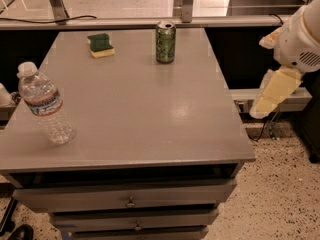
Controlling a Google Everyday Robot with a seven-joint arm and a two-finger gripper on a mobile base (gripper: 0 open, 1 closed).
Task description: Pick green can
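The green can [165, 42] stands upright at the far edge of the grey table [150, 109], right of centre; it is green with pale markings and a silver top. My gripper [260, 78] hangs off the table's right side, well to the right of the can and nearer to me. Its pale yellow fingers [276, 93] stand apart, open and empty. Nothing touches the can.
A green-and-yellow sponge [100, 44] lies at the far left of the table. A clear water bottle [46, 105] stands near the front left edge. Drawers [130, 202] sit below the tabletop. A metal rail [150, 21] runs behind the table. Speckled floor is on the right.
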